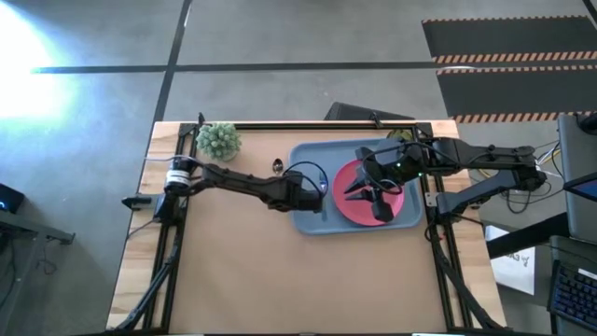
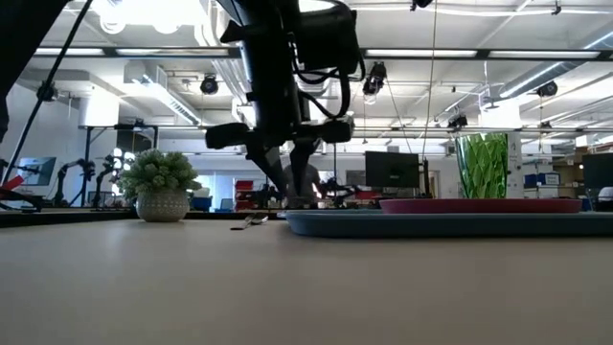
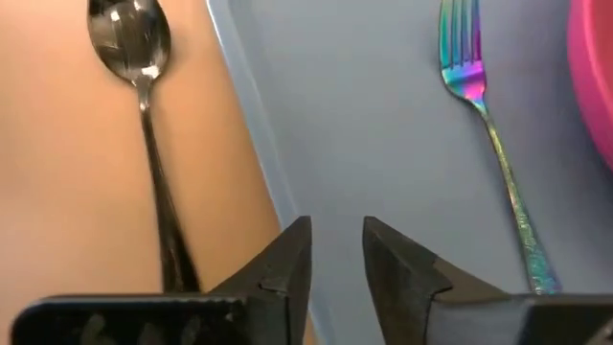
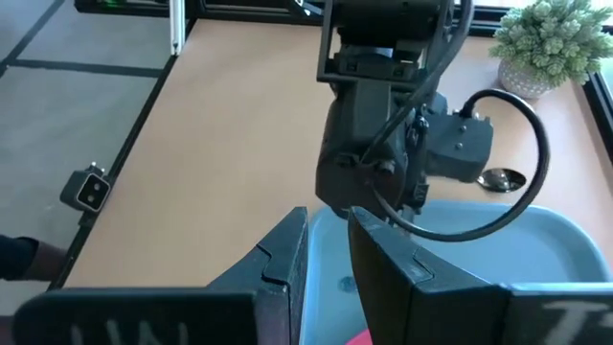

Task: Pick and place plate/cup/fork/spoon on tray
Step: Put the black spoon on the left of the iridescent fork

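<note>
Light blue tray point(image 1: 312, 220), pink plate point(image 1: 347, 201), iridescent rainbow fork point(image 3: 484, 115), silver spoon point(image 3: 139, 86)

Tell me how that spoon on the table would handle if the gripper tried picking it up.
The spoon looks like polished metal, so probably stiff and slippery. It lies flat on the table beside the tray, likely hard to get under; its thin handle may pivot.

Plate point(image 3: 596, 86) cut off at edge
</note>
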`<state>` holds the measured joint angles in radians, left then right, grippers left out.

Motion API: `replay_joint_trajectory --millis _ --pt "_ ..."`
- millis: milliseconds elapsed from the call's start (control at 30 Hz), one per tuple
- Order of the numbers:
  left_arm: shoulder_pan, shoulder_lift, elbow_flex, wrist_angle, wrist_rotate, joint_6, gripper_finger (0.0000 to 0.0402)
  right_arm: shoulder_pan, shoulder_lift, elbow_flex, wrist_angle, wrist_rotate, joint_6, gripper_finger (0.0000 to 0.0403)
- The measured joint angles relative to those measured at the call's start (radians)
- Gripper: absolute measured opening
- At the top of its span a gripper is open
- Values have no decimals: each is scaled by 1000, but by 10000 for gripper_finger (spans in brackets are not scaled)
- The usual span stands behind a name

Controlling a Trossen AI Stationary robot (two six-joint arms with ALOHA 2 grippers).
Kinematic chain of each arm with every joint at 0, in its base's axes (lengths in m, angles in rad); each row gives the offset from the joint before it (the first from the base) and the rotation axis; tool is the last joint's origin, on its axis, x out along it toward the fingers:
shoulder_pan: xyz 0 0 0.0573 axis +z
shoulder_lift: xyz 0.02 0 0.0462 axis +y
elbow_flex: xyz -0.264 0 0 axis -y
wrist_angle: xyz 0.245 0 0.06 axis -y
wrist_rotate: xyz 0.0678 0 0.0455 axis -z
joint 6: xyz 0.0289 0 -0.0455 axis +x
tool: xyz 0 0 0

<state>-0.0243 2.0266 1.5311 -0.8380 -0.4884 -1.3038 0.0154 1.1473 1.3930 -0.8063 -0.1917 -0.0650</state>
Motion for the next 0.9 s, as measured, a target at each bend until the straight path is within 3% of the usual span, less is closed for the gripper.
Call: replay_joint_trajectory --millis 333,800,900 --pt "30 -5 0 -123 12 9 136 0 0 0 -2 0 12 68" --pt "161 -9 0 -220 84 72 140 0 0 0 -8 0 12 68" --pt "194 -10 0 -218 140 117 140 0 0 0 -9 0 12 68"
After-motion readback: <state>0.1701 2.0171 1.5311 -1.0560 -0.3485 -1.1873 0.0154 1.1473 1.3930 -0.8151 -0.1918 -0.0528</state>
